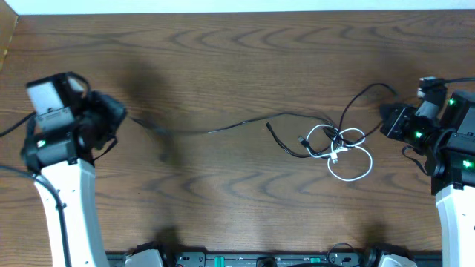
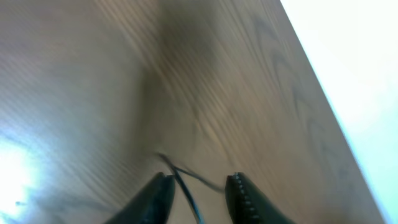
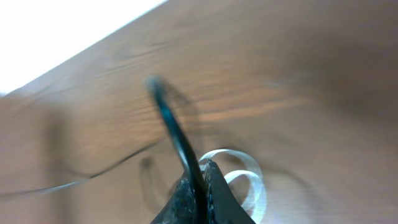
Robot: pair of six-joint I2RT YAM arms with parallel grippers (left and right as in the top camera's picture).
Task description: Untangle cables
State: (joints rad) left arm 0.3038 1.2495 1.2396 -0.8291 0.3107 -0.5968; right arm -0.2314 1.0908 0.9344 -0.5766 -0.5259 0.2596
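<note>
left gripper (image 2: 199,191): jaws spread. the black cable (image 2: 181,180) runs loose through the gap, not pinched as far as i can tell.
right gripper (image 3: 200,186): fingers pressed together on a black strand (image 3: 169,121) that sticks up from the tips. can't tell if it's the same cord as the left one.
why so far apart: my guess is each arm works one side, so the run between them stretches and the knot loosens.
cable run: from the left gripper it lies rightward over the table (image 1: 223,59) into the tangle (image 1: 334,141).
white cable (image 1: 335,153): looped in the tangle, right of middle, near the right gripper, flat on the wood.
progress: loops overlap, so not done imo.
</note>
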